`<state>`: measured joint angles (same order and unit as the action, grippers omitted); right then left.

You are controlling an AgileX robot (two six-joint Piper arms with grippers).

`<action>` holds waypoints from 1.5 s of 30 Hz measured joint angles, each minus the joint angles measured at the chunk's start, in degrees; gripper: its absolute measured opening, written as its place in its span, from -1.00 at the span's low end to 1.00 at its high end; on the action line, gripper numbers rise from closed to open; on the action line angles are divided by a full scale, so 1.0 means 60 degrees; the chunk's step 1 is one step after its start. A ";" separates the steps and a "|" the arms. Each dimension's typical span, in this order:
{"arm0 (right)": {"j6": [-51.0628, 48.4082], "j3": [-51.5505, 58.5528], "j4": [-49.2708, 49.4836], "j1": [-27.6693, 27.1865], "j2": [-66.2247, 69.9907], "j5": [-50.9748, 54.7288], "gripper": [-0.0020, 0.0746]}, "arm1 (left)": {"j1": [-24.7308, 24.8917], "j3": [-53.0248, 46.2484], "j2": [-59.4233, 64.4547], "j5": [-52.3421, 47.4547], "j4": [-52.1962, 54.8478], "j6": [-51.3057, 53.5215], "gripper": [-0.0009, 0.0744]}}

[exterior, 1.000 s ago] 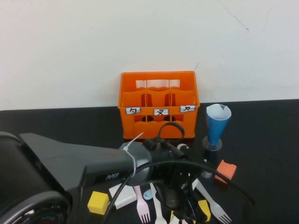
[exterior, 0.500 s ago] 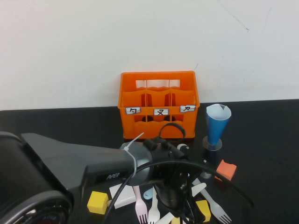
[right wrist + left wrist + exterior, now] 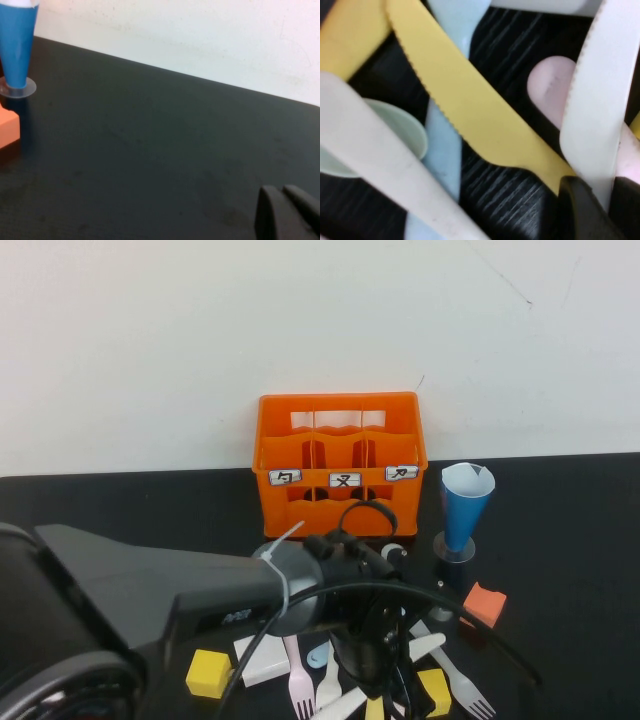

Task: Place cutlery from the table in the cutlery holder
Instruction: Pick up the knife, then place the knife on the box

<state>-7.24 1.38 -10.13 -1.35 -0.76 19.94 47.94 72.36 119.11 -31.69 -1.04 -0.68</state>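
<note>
The orange cutlery holder (image 3: 340,465) stands at the back of the black table (image 3: 120,520). My left gripper (image 3: 607,192) is down in the pile of cutlery at the front, hidden under its arm in the high view. It is shut on a white knife (image 3: 600,100), which shows between its two dark fingers. A yellow knife (image 3: 470,110), a pale blue piece (image 3: 442,145), a mint spoon (image 3: 405,140) and a pink piece (image 3: 550,90) lie under it. My right gripper (image 3: 287,205) is shut and empty over bare table, out of the high view.
A blue cone cup (image 3: 466,505) stands right of the holder, with an orange block (image 3: 485,603) in front of it. A yellow block (image 3: 208,673), a white charger cube (image 3: 262,658), a pink fork (image 3: 300,680) and a white fork (image 3: 460,680) lie around the left arm.
The left arm has shifted slightly up and back. The white pieces under it have swung round, and one now lies slanted at the front edge. The right arm has not moved.
</note>
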 joint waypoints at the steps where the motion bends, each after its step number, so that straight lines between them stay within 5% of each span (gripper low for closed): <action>1: 0.0000 0.0000 0.0000 0.0000 0.0000 0.0000 -0.96 | 0.0000 0.0000 -0.0084 -0.0023 0.0066 0.0000 -0.74; 12: 0.0000 0.0000 0.0000 0.0000 0.0000 0.0000 -0.96 | -0.0019 -0.0670 -0.1995 0.0806 0.0403 0.0000 -0.74; 28: 0.0000 0.0000 0.0000 0.0000 0.0000 0.0000 -0.96 | -0.1627 -0.4300 -0.4811 0.8611 -0.1093 0.0222 -0.74; 39: 0.0000 0.0000 0.0000 0.0000 0.0000 0.0004 -0.96 | -0.1761 -0.4428 -0.4087 1.3887 -0.1350 0.0226 -0.74; 45: 0.0000 0.0000 0.0000 0.0000 0.0000 0.0020 -0.96 | -0.2191 -0.4092 -0.3251 1.4765 -0.1246 -0.0385 -0.74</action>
<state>-7.24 1.38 -10.13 -1.35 -0.76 20.06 34.79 47.81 99.60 56.90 -8.52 -2.99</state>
